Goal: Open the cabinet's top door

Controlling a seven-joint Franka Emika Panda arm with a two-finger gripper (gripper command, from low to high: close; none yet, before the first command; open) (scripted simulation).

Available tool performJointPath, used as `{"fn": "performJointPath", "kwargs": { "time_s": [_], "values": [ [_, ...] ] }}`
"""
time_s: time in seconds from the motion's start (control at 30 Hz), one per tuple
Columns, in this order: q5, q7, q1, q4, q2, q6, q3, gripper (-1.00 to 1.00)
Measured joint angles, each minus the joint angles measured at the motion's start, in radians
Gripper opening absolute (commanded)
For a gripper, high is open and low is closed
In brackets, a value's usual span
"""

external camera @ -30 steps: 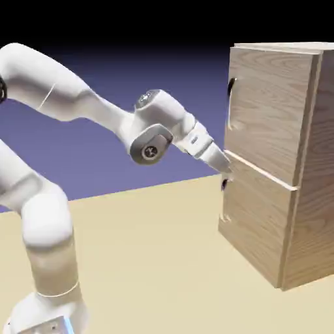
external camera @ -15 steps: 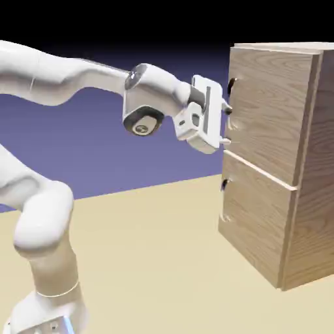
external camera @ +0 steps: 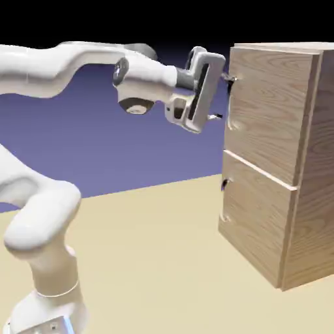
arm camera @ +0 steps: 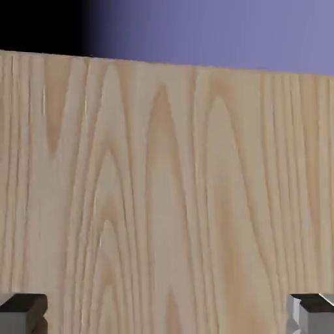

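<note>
Across hand view, fingers (arm camera: 23, 313) apart, handle (external camera: 231, 104) unseen

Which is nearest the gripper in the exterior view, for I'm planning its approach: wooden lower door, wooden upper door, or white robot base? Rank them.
1. Light-brown wood-grain upper door, just to the right of the open white two-finger gripper.
2. Light-brown wood-grain lower door, below the upper one.
3. White rounded robot base, bottom left.

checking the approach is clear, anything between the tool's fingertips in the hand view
No, nothing is held there: between the tool's wide-apart fingertips, the hand view shows only the cabinet's wood grain beyond.
</note>
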Motion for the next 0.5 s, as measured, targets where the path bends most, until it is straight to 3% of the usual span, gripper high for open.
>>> {"fn": "performJointPath", "kwargs": {
  "time_s": [0.5],
  "values": [
    [0.652,0.27,-0.241,0.144,-0.095,-0.007,0.269,1.0]
  ]
}}
